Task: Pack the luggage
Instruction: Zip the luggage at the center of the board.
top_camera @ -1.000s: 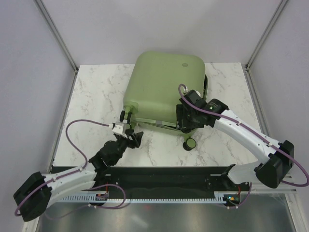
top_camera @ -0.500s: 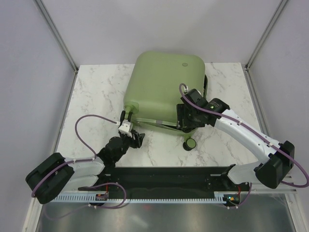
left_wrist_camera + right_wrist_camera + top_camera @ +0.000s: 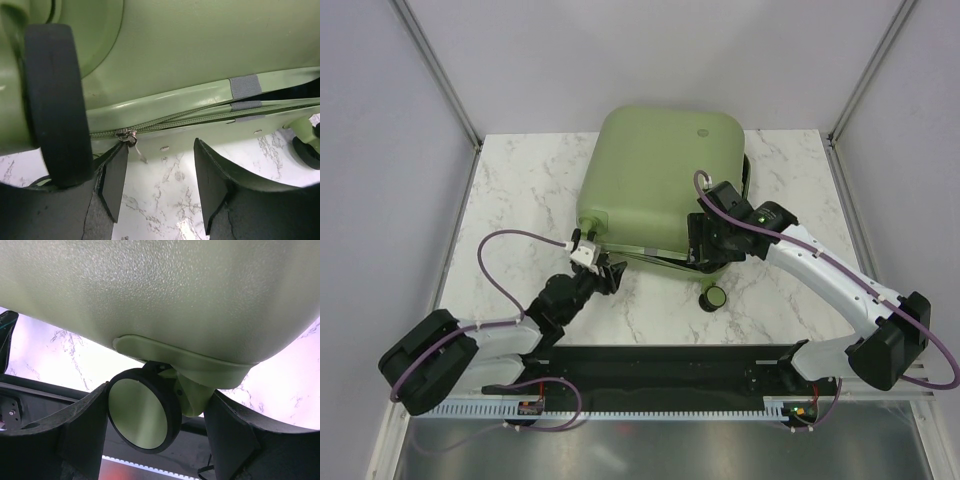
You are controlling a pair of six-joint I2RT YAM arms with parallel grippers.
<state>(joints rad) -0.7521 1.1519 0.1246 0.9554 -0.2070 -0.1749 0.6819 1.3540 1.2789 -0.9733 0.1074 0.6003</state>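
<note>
The left hand [image 3: 159, 150] is partly open and holds nothing; one finger [image 3: 116, 172] sits just under the zip pull [image 3: 128, 135] on the near edge of the luggage [image 3: 655, 175]. The right hand [image 3: 157, 392] is closed on a caster wheel at the lower right corner of the case. The luggage lies flat at upper centre of the table [image 3: 520, 190]. Its small round logo [image 3: 701, 132] is unreadable. Since a second ago the left hand has moved up to the case and narrowed; the right has stayed put.
</note>
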